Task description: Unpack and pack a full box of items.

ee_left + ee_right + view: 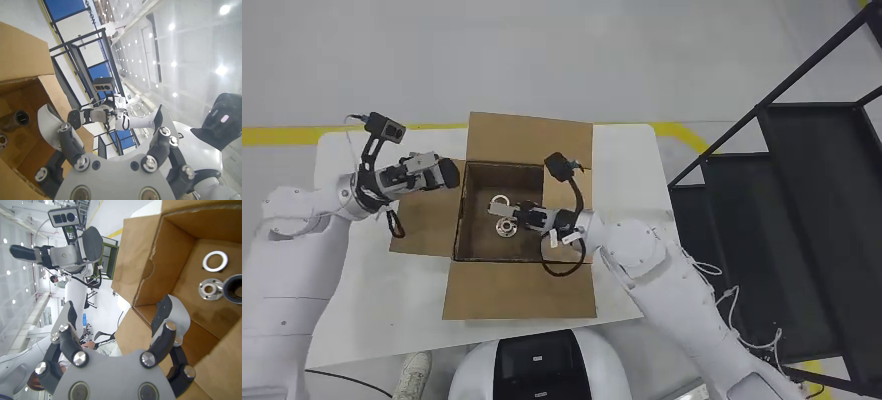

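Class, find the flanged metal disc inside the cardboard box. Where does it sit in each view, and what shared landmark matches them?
Top view: flanged metal disc on the cardboard box floor.
Left wrist view: likely the disc, cut by the frame edge, beside the dark tube.
Right wrist view: the disc beside the dark tube.
Shared landmark: the cardboard box.

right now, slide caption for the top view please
Open cardboard box on a white table: open right gripper over its interior near metal parts, open left gripper at its side.
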Available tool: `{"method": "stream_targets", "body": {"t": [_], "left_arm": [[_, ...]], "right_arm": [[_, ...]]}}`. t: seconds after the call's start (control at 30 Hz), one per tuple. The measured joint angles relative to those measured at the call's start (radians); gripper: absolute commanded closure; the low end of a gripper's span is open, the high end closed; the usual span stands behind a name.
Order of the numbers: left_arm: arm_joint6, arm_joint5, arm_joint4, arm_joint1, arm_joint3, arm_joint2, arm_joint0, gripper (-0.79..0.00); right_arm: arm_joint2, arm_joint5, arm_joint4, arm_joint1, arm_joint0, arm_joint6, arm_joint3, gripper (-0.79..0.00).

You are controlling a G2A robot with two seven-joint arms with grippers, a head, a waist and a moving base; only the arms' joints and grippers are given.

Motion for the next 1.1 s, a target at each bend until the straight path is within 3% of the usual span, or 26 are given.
{"method": "stream_targets", "body": {"t": [0.2,0.4,0.8,1.1], "left_arm": [[0.024,0.038,0.126,-0.043,0.059,0.183,-0.117,-0.785],[0.093,0.023,0.19,-0.092,0.164,0.323,-0.188,-0.785],[0.198,-0.093,0.272,-0.21,0.356,0.545,-0.289,-0.785],[0.27,-0.129,0.295,-0.293,0.481,0.634,-0.355,-0.785]], "right_arm": [[0.229,-0.021,0.019,0.039,-0.209,0.008,-0.15,-0.785],[0.358,-0.068,0.079,0.055,-0.33,0.004,-0.192,-0.785],[0.407,-0.115,0.124,0.068,-0.399,-0.01,-0.2,-0.785],[0.421,-0.135,0.14,0.076,-0.417,-0.008,-0.188,-0.785]]}}
